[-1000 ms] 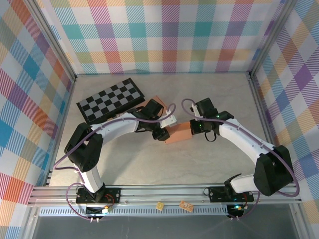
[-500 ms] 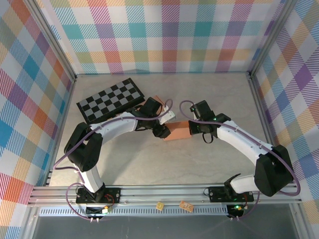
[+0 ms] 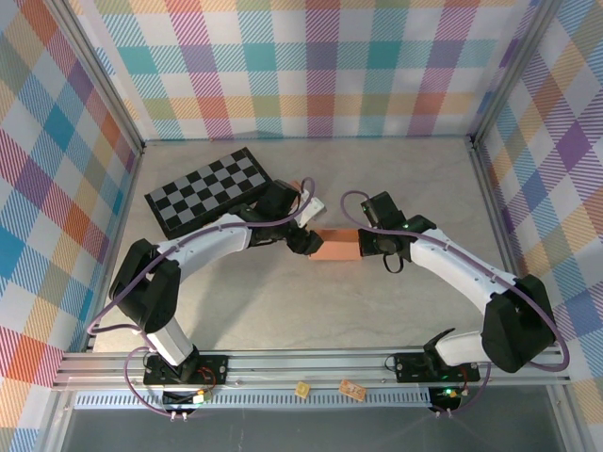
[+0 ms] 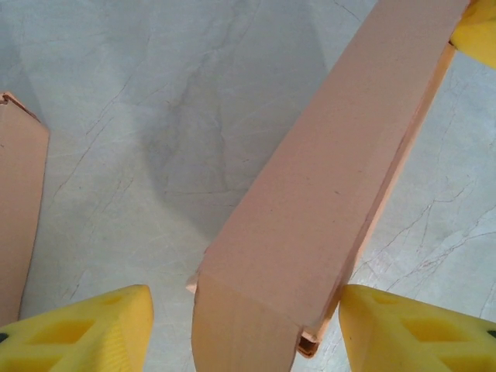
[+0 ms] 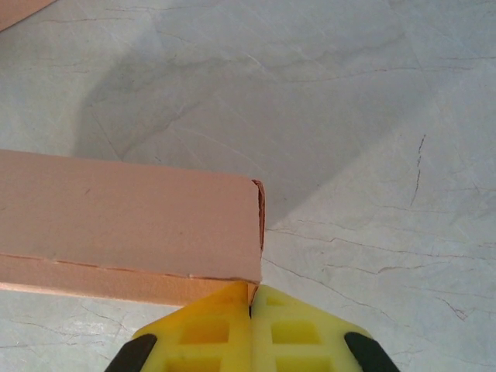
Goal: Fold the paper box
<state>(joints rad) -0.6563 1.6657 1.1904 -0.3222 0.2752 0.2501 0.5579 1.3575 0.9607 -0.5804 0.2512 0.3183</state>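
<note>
Counter point(image 3: 283, 301) is noted as mostly bare, with a checkerboard point(image 3: 209, 190) lying at the far left. The paper box point(image 3: 336, 247) is found mid-counter, between the two arms, and appears to be held at one end rather than resting free, though lift off the counter cannot be judged. Progress is judged partial: the body is already formed into a long, narrow sleeve with creased walls, but the end seen in the left wrist view looks unclosed, with a flap and an open channel showing, so end closure is likely left. A separate cardboard piece point(image 3: 296, 185) is seen just beside the left arm, not joined to the box; its role cannot be told. The long axis is laid roughly left-right in the top view, one end pointed at each arm. Left jaws are spread, with yellow fingers point(image 4: 85, 333) set either side of the box end and apart from it. Right jaws are pressed together, apparently pinching the thin wall at the box's end corner point(image 5: 258, 232).
</note>
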